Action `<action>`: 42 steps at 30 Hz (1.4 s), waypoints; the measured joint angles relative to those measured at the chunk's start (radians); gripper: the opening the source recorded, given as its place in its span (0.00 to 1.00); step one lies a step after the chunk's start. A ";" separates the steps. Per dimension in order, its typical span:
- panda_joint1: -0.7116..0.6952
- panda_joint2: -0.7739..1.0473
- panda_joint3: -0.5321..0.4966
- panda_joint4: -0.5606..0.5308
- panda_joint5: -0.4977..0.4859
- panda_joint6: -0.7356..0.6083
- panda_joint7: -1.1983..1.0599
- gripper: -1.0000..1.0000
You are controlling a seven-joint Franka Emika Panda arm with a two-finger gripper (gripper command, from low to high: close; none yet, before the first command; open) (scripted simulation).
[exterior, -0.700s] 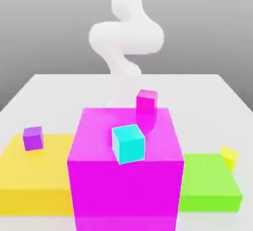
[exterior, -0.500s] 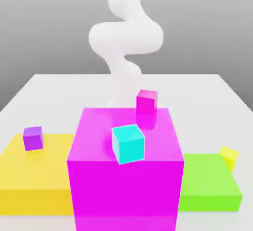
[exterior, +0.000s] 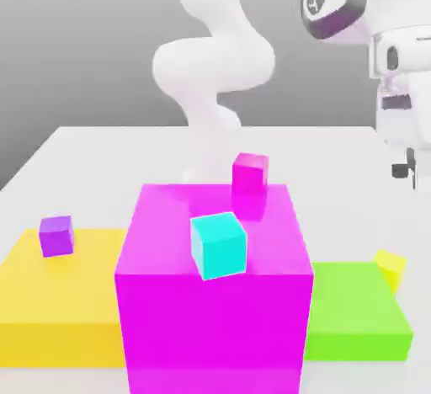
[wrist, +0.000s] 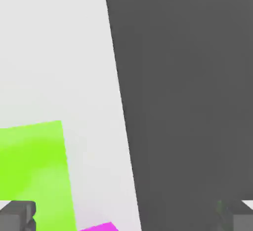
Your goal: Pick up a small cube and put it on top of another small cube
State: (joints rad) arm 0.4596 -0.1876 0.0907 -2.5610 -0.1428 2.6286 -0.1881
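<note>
Gripper point(wrist: 126, 215) hangs high over the table's edge on the exterior view's right, fingers point(wrist: 17, 216) spread wide with nothing between them; not yet near any cube. Small yellow cube point(exterior: 390, 268) sits on the white table point(exterior: 101, 144) at the far corner of the green slab point(exterior: 353, 310), touching or just beside it — cannot tell which; partly hidden behind the slab's edge in the exterior view. Likely target cubes: cyan cube point(exterior: 219, 246) and small magenta cube point(exterior: 250, 173), both on top of the large magenta block point(exterior: 215, 291); purple cube point(exterior: 56, 236) on the yellow slab point(exterior: 59, 300), well apart on the other side.

Risks, as judgement:
- yellow cube looks turned relative to the slab; if the fingers come down unaligned with its faces they could catch a corner and spin or push it away;
- green slab so close to the cube — one finger may land on the slab instead of sliding beside the cube, giving a failed or shallow grasp;
- cube near the table's edge; a nudge outward could send it off;
- hand view has the green slab and a sliver of magenta but not the cube, so descent from here would miss; lateral shift needed first;
- carrying to the magenta block means lifting clear of its tall side — a low path would knock the cyan cube;
- off-centre release on a small cube would topple the stack.
</note>
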 joint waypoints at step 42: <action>0.042 -0.071 -0.002 -0.140 -0.015 -0.197 -0.294 0.00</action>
State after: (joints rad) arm 0.5013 -0.2590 0.0891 -2.7007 -0.1578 2.4319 -0.4824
